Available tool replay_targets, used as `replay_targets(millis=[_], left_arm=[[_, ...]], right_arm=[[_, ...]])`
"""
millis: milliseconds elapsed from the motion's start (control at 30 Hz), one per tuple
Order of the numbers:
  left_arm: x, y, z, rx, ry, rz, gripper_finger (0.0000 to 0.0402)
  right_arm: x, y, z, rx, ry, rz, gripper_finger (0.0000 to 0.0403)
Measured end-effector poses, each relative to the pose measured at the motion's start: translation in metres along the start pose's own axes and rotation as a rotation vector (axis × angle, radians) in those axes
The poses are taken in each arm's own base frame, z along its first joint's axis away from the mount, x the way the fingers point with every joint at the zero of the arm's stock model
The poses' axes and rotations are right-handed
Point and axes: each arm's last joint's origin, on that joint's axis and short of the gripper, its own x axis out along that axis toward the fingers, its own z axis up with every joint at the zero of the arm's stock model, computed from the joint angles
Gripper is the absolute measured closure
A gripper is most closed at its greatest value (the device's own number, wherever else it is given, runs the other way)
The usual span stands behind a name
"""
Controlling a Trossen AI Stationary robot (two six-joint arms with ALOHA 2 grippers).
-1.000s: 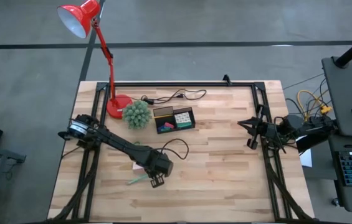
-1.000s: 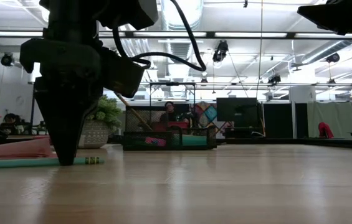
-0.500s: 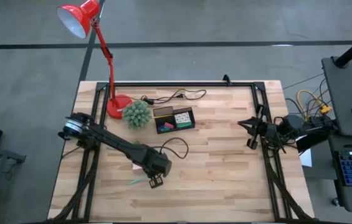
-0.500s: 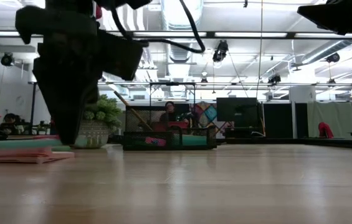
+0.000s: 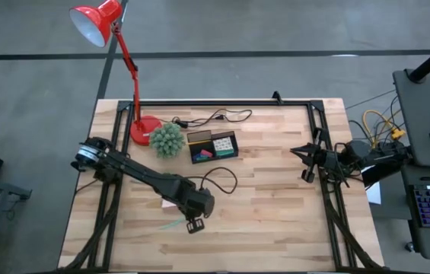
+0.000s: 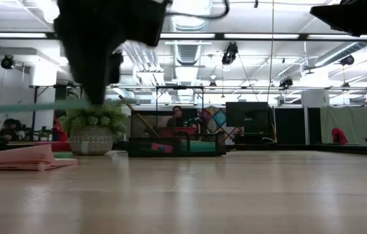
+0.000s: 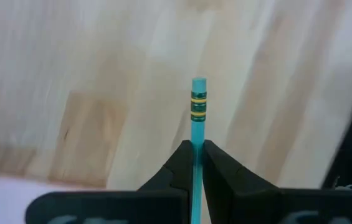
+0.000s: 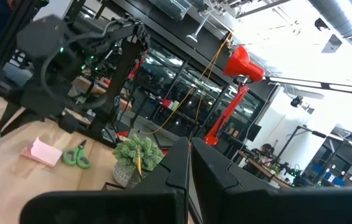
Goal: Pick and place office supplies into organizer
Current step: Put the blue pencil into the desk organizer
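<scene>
Open-plan lab: exposed ceiling ducts (image 6: 189,52)

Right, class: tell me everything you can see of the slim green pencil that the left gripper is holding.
The slim green pencil is a thin, straight teal-green stick with a green-and-yellow banded ferrule and matching green tip at one end. The left gripper is shut on its shaft, dark fingers pinching both sides. In the low view it hangs roughly level, lifted clear of the light wooden table, touching only the fingers. Its other end is hidden or blurred.
</scene>
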Motion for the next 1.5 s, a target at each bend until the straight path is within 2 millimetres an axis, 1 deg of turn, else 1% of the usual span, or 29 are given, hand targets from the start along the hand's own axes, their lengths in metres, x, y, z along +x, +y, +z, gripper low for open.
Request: replay_targets(millis=[133, 333, 467, 667, 900, 1000, 1100, 1267, 1500], left_arm=[[-0.012, -0.008, 0.012, 0.068, -0.107, 0.007, 0.0401], [-0.023, -0.016, 0.025, 0.185, -0.265, 0.046, 0.0401], [-0.03, -0.021, 0.035, 0.232, -0.36, 0.048, 0.0401], [-0.041, -0.024, 0.049, 0.31, -0.506, 0.101, 0.0401], [-0.052, -0.026, 0.069, 0.446, -0.697, 0.085, 0.0401], [-0.057, -0.024, 0.076, 0.446, -0.794, 0.187, 0.0401], [-0.061, -0.024, 0.08, 0.506, -0.857, 0.291, 0.0401], [-0.072, -0.027, 0.085, 0.556, -0.952, 0.34, 0.0401], [-0.09, -0.024, 0.092, 0.592, -1.073, 0.517, 0.0401]], right_arm=[[0.0, 0.0, 0.0, 0.0, 0.0, 0.0, 0.0394], [0.0, 0.0, 0.0, 0.0, 0.0, 0.001, 0.0394], [0.0, 0.0, 0.0, 0.0, 0.0, 0.0, 0.0394], [0.0, 0.0, 0.0, 0.0, 0.0, 0.0, 0.0394], [0.0, 0.0, 0.0, 0.0, 0.0, 0.0, 0.0394], [0.0, 0.0, 0.0, 0.0, 0.0, 0.0, 0.0394], [0.0, 0.0, 0.0, 0.0, 0.0, 0.0, 0.0394], [0.0, 0.0, 0.0, 0.0, 0.0, 0.0, 0.0394], [0.0, 0.0, 0.0, 0.0, 0.0, 0.001, 0.0394]])
